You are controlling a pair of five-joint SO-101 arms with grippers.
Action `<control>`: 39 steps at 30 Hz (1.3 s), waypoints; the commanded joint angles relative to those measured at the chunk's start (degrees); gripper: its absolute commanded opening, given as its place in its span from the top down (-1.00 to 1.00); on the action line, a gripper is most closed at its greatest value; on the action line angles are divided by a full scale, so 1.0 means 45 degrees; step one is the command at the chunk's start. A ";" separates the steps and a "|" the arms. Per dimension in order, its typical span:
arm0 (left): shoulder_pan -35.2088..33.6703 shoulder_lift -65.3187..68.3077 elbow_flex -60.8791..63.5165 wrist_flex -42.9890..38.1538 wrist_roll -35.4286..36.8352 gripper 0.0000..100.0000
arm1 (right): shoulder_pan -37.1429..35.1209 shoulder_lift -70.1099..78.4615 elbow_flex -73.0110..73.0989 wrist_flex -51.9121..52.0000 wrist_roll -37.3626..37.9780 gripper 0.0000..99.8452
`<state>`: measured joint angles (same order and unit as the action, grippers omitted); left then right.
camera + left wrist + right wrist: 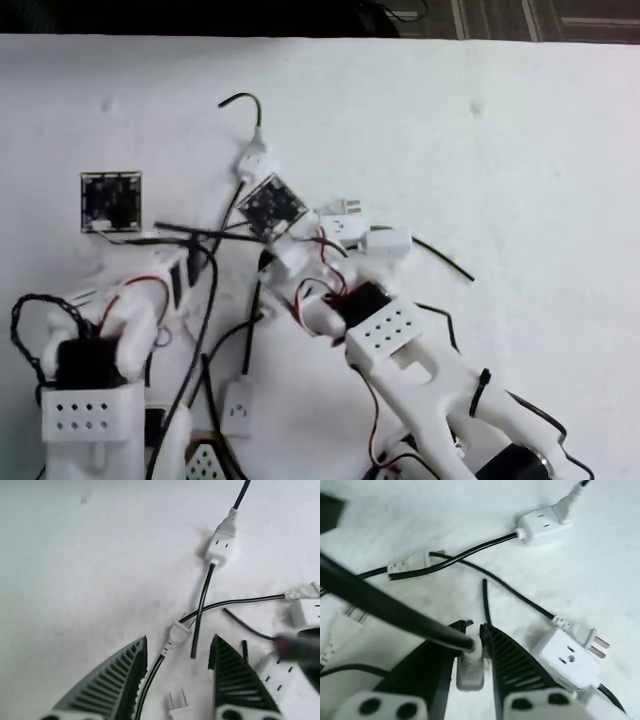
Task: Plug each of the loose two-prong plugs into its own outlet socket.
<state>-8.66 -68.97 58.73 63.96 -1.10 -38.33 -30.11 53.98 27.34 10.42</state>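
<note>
Here, right fingers clenched on white outlet socket; left fingers apart over loose plug.

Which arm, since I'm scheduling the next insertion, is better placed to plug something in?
Left, probably. The right gripper is shut on a white outlet socket, and another outlet socket lies just beside it. The left gripper is open and empty above a loose plug.
</note>
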 commanded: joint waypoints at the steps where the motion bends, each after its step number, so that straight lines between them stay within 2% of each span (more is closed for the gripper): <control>1: -0.1065 -0.0186 -0.0547 0.0488 -0.0508 0.58 | 0.0264 -0.0420 -0.0117 -0.0283 -0.0684 0.97; 7: -0.3546 -0.0186 0.0332 0.0567 -0.0527 0.58 | -0.0010 -0.0225 0.0664 -0.1123 -0.0703 0.97; 11: -0.3937 -0.0186 0.1211 -0.0508 -0.0860 0.58 | 0.0049 0.0752 0.0781 -0.1905 -0.0703 0.97; 18: -0.1866 -0.0186 0.2110 -0.3438 -0.0860 0.58 | -0.0479 -0.0264 0.0567 -0.1397 -0.0821 0.97; 24: 0.0244 -0.0186 0.2090 -0.5255 0.1055 0.58 | -0.1260 -0.2139 0.0567 0.0264 -0.0996 0.97; 31: 0.2960 -0.0186 0.2071 -0.5372 0.1250 0.58 | -0.1280 -0.2510 0.0703 0.0557 -0.1231 0.97; 36: 0.3839 -0.0186 0.2071 -0.5353 0.1231 0.58 | -0.1221 -0.2530 0.0781 0.0537 -0.1231 0.97; 39: 0.3546 -0.0186 0.2071 -0.5353 0.1231 0.58 | -0.0947 -0.2530 0.0781 0.0537 -0.1231 0.97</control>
<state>7.52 -69.05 68.40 40.84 4.35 -43.34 -39.34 58.11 29.98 5.32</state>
